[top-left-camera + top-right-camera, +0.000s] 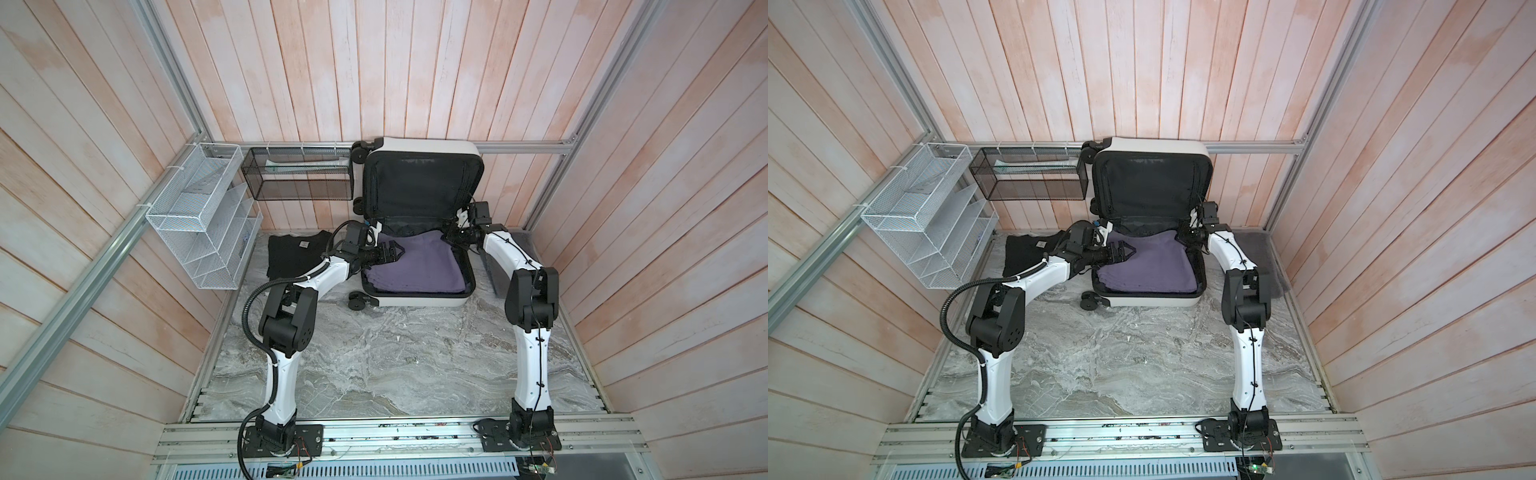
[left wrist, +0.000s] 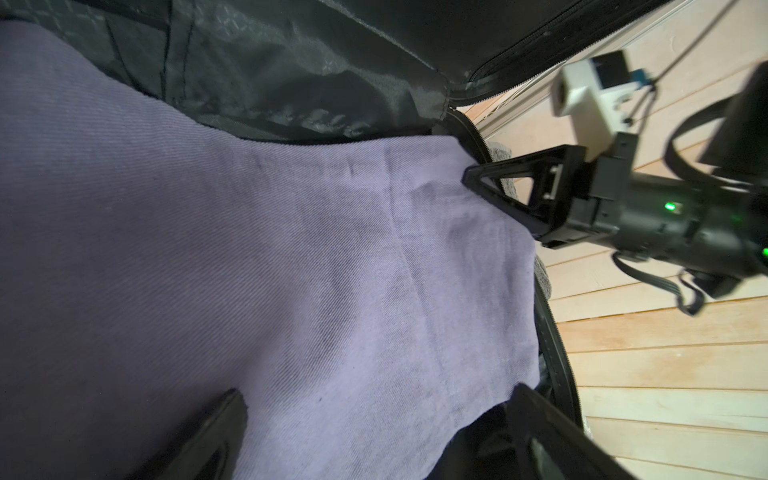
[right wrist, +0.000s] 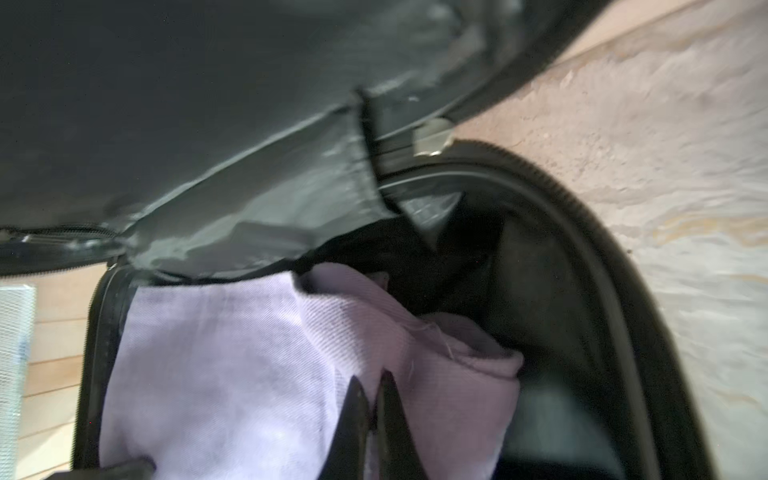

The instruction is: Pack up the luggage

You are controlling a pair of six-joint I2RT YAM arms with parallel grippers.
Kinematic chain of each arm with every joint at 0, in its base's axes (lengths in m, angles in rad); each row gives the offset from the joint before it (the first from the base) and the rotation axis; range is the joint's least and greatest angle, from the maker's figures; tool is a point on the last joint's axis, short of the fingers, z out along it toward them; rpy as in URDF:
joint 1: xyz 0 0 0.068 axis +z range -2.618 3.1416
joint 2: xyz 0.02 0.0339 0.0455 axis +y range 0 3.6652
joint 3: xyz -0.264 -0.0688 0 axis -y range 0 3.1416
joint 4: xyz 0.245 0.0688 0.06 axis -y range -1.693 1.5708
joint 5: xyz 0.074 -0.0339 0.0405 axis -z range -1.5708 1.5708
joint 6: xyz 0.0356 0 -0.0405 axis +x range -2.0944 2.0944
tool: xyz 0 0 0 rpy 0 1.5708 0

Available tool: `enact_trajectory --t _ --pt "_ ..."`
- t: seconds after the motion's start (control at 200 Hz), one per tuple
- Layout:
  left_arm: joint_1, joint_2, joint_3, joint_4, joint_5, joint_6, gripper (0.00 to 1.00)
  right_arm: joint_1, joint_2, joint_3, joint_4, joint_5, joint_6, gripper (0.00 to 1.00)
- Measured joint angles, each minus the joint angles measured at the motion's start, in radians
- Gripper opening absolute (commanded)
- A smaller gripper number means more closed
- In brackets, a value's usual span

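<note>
Looking down in both top views, I see the luggage [image 1: 415,300] lying open at the back of the marble table [image 1: 395,357], its lid propped upright against the plank wall and its base flat, wheels to the left. A purple cloth [image 1: 419,268] fills the base. My left gripper [image 1: 398,253] hovers over the cloth's left side with its jaws spread wide and nothing between them; its wrist view shows both fingers [image 2: 216,436] apart above the fabric. My right gripper [image 2: 471,173] sits at the base's far right corner, jaws clenched together, tips at the cloth's edge; I cannot tell whether any fabric is pinched. A folded black shirt [image 1: 293,253] lies on the table just left of the luggage, a grey cloth [image 1: 1264,245] just right of it, partly hidden by my right arm
</note>
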State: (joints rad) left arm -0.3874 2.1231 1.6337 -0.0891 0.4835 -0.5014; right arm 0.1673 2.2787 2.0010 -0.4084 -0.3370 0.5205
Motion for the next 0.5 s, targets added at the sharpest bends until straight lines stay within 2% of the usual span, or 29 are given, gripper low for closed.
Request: enact_trajectory --t 0.105,0.125,0.155,0.19,0.23,0.425,0.5 --pt "0.0 0.0 -0.002 0.0 0.004 -0.001 1.0 0.027 -0.061 -0.051 0.044 0.093 -0.047 0.0" --pt "0.0 0.0 -0.003 0.001 0.006 -0.002 1.0 0.032 -0.068 -0.056 0.052 0.113 -0.056 0.07" --pt "0.0 0.0 -0.005 0.001 0.007 -0.004 1.0 0.037 -0.073 -0.061 0.059 0.137 -0.068 0.29" --pt "0.0 0.001 -0.007 0.003 0.007 -0.004 1.0 0.043 -0.075 -0.066 0.069 0.165 -0.079 0.49" --pt "0.0 0.002 -0.009 0.005 0.008 -0.006 1.0 0.046 -0.075 -0.074 0.077 0.195 -0.094 0.59" --pt "0.0 0.002 -0.016 0.018 0.01 -0.015 1.0 0.027 -0.081 -0.115 0.08 0.266 -0.128 0.61" --pt "0.0 0.003 -0.019 0.023 0.011 -0.015 1.0 0.018 -0.108 -0.155 0.093 0.263 -0.12 0.54"
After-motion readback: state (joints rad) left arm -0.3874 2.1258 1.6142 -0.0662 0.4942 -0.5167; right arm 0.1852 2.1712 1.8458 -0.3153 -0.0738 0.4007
